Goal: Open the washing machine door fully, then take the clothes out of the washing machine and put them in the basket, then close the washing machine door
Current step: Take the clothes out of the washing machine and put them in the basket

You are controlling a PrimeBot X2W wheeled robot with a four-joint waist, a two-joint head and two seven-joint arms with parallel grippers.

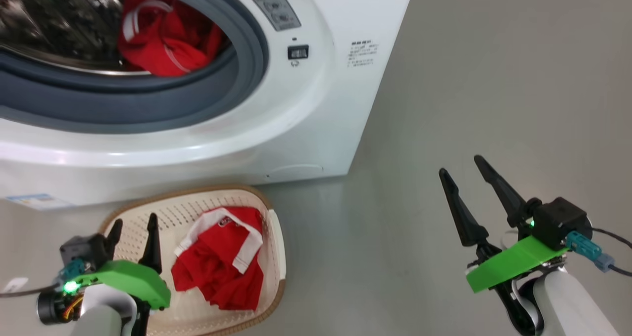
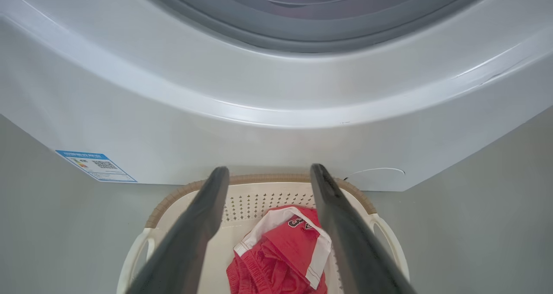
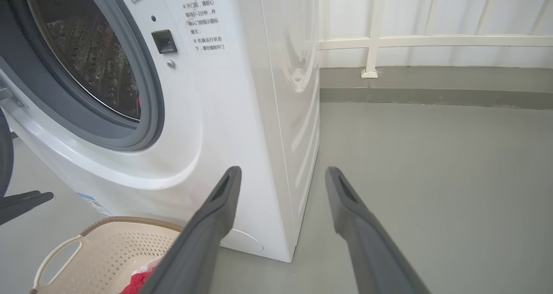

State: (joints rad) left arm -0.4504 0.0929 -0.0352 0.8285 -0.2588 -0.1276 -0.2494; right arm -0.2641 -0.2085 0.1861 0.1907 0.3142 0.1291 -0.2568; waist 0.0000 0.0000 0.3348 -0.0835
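Clothes (image 1: 163, 35) about half moved, by my reckoning: a red heap with white trim sits in the drum (image 1: 59, 25) at the upper left of the head view, and one red garment (image 1: 217, 262) already lies in the basket (image 1: 277, 247). Left gripper (image 1: 135, 220) hovers above the basket's left part, fingers spread, nothing between them. Basket stands on the floor (image 1: 493, 79) just before the washing machine (image 1: 306, 119), its far rim near or touching the base; cannot tell which. Garment in it is crumpled and lies toward the basket's right side, long axis running from the machine side toward the robot, white-trimmed band at the machine end. Drum heap is bunched, no clear long axis; a white loop of trim points up and left. Drum mouth stands uncovered, so the opening looks done. Right gripper (image 1: 460, 164) is well off to the right over bare floor, fingers apart, empty, pointing up and left. Left to do, as I judge: fetch the drum heap, drop it in the basket, shut the door.
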